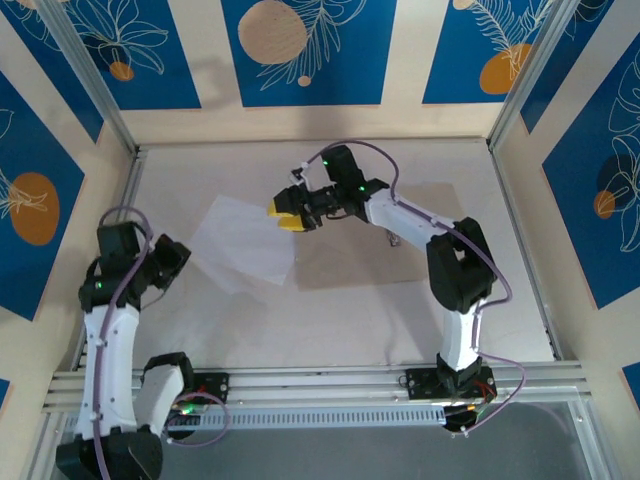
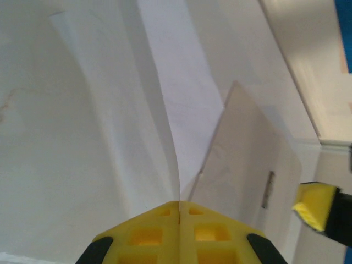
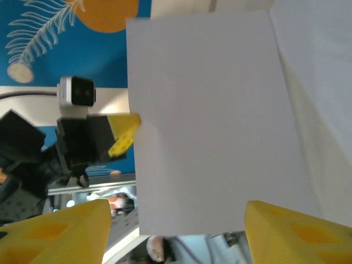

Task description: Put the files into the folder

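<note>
Left wrist view: left fingers (image 2: 179,220) clamped on the thin white paper sheets (image 2: 165,104) bowing ahead, right fingers (image 1: 287,218) spread wide at the far edge, flat tan card folder (image 1: 345,262) beneath them; an uneven pull could crease or drop the paper.

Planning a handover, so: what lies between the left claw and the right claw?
A plain white sheet of thin paper, pinched by the left claw and reaching the open right claw, in the top view.
</note>
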Motion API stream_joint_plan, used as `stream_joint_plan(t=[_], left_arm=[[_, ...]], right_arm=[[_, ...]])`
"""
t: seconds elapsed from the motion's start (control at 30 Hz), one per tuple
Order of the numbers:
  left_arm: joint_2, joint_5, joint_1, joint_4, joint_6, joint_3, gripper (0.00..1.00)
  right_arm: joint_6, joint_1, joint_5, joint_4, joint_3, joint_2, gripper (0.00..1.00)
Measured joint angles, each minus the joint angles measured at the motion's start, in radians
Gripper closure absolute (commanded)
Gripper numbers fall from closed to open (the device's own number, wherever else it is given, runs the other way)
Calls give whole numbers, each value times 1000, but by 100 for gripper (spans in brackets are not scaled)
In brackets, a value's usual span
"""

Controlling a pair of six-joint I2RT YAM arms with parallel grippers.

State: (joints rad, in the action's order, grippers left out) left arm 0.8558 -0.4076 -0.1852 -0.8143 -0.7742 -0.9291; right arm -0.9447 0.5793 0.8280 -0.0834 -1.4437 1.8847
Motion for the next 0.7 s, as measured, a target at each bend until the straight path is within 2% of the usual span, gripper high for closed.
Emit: stream_joint_plan(t=[0.23, 0.37, 0.7], left_arm=[[200, -169, 13, -88, 50, -281, 100], [267, -237, 74, -116, 47, -417, 100], [404, -290, 409, -49, -104, -644, 100]], right_arm=[[-266, -65, 69, 315, 322, -129, 27], [-393, -107, 71, 464, 447, -210, 24], [-706, -174, 42, 911, 650, -293, 20]])
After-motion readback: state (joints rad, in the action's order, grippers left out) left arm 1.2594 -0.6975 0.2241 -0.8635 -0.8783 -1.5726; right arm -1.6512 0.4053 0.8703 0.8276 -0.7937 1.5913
